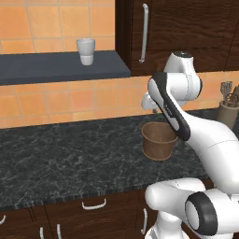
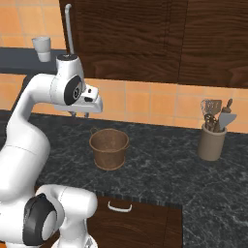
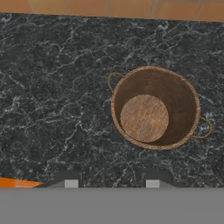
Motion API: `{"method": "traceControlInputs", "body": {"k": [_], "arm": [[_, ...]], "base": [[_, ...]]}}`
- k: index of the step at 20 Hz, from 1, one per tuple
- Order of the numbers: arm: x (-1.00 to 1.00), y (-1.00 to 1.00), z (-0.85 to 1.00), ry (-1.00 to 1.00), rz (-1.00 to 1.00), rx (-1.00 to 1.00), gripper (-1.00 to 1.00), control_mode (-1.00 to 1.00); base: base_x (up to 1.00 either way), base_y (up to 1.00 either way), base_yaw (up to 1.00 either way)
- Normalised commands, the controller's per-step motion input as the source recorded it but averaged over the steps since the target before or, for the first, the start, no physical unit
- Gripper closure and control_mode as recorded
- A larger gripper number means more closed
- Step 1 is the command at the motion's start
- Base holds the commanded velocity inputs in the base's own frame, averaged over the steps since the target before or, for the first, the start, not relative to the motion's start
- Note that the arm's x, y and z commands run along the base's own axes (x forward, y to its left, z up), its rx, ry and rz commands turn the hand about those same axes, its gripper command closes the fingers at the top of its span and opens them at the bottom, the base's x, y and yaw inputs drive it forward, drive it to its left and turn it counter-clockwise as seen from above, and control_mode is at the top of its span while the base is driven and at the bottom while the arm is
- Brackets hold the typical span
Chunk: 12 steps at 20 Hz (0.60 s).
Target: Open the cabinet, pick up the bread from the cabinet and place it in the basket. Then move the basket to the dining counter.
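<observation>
The basket (image 1: 159, 140) is standing upright on the black speckled table (image 1: 60, 154), near the tiled wall, with its mouth open to the top and nothing lying inside it; in the hand view its round woven floor is showing bare (image 3: 154, 109), with a thin loop handle on each side. The pincer (image 2: 80, 114) is hanging above the table, pointing down, just to the left of the basket in the right base view and higher than its rim, not touching it. In the hand view the basket is sitting ahead of the two finger tips (image 3: 71, 183), which are standing well apart with nothing between them. The cabinet (image 1: 182, 32) is hanging on the wall above the arm, its door closed and its long silver bar handle (image 1: 144, 32) running vertically. A white cup (image 1: 86, 51) is resting on the dark shelf (image 1: 56, 66) to the left of the cabinet. A beige utensil holder (image 2: 211, 140) is standing on the table, well apart to the right of the basket.
</observation>
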Motion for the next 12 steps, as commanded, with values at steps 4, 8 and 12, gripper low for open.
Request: {"method": "traceControlInputs", "body": {"k": [4,8,12], "arm": [[-0.01,0.2,0.01,-0.03,-0.01,-0.08,-1.0,-1.0],[0.04,0.38,0.34,-0.27,-0.02,-0.2,-1.0,-1.0],[-0.04,0.01,0.69,-0.47,-0.08,-0.01,-1.0,-1.0]], "base": [[0.0,0.0,0.0],[0.0,0.0,0.0],[0.0,0.0,0.0]]}}
